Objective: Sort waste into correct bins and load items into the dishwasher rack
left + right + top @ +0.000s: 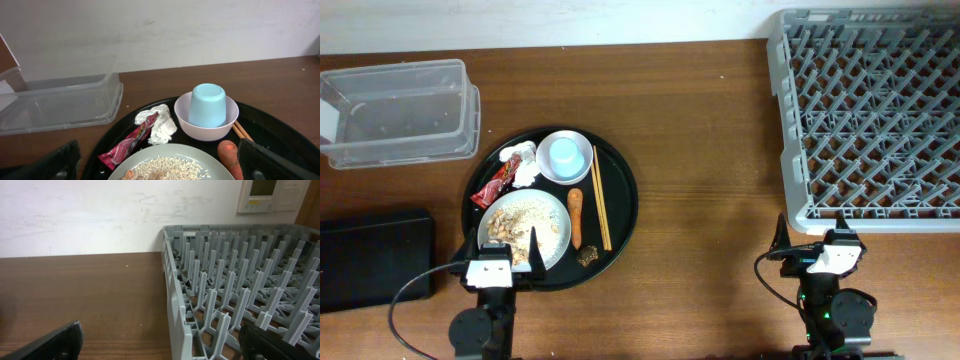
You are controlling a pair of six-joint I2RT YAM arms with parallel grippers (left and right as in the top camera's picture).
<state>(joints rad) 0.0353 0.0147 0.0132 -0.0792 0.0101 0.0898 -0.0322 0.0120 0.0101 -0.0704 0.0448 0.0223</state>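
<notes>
Black fingers (62,162) of both grippers stand wide apart, holding nothing: the left gripper (506,246) hangs over the round black tray's (620,215) near edge, the right gripper (810,232) well to its right. On that tray we note a white plate (563,232) bearing rice scraps (515,220), a carrot piece (575,215), brown lump (587,256), chopsticks (601,210), red wrapper (495,182) (print illegible), tissue (523,165), and a blue cup (565,153) inside the white bowl (586,165). Left of it: flat black tray (375,255), then clear tub (470,105). Far right: grey rack (870,120). Wooden table (710,150), white wall (75,215) beyond.
</notes>
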